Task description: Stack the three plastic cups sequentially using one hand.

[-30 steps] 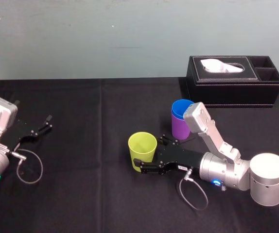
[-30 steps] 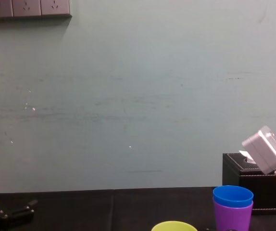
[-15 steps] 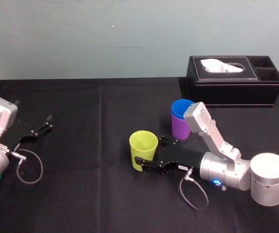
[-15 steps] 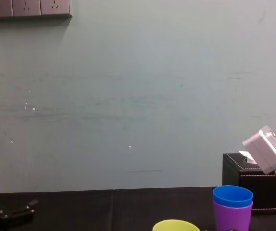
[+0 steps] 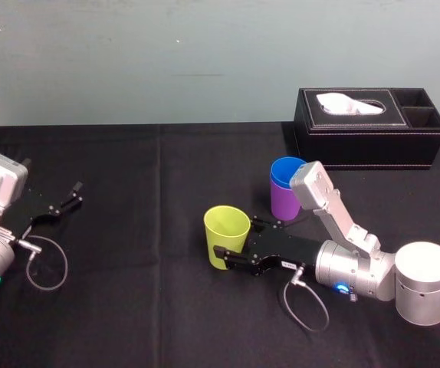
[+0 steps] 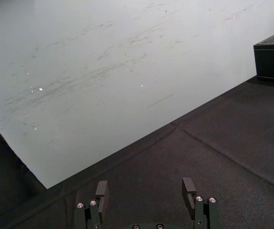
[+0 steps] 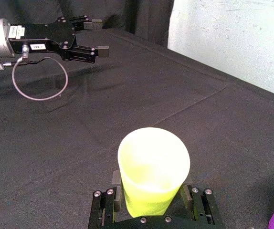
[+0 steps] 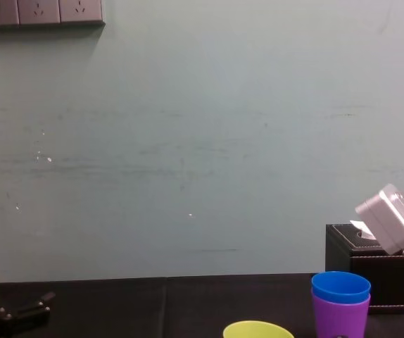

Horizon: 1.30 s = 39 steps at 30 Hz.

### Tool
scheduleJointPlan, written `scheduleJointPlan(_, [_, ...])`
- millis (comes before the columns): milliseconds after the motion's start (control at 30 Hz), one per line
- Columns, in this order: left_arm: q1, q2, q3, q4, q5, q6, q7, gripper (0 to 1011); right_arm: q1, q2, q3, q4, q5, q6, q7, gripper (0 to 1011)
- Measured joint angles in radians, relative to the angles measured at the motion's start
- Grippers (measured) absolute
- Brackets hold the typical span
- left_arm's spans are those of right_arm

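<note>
The chest view's bottom edge cuts off the yellow-green cup (image 8: 257, 329) below its rim and the purple cup (image 8: 341, 315) at its base. The blue cup (image 8: 341, 286) is sunk inside the purple one, its lower part out of sight. The right claw (image 7: 151, 193) covers part of the yellow-green cup's side.

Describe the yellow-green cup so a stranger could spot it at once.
On the black table, look left of the tissue box, nearer the robot. The yellow-green cup is upright between the right gripper's fingers. Unlike the blue cup nested in the purple cup beside it, it is alone.

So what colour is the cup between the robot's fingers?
Yellow-green: the tapered plastic cup shows best in the right wrist view.
</note>
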Motion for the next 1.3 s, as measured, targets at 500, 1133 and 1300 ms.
scheduleJointPlan(500, [0.000,0.000,0.000,0.000,0.000,0.000,0.000,1010,-0.002,0.001,0.001,-0.003,0.001,0.000,-0.001,722])
scheduleJointPlan(1133, [0.000,0.000,0.000,0.000,0.000,0.000,0.000,1010,-0.058,0.080,0.097,-0.240,0.011,0.124,-0.104,722])
scheduleJointPlan(1300, [0.000,0.000,0.000,0.000,0.000,0.000,0.000,1010,-0.056,0.097,0.127,-0.286,0.017,0.143,-0.121,722])
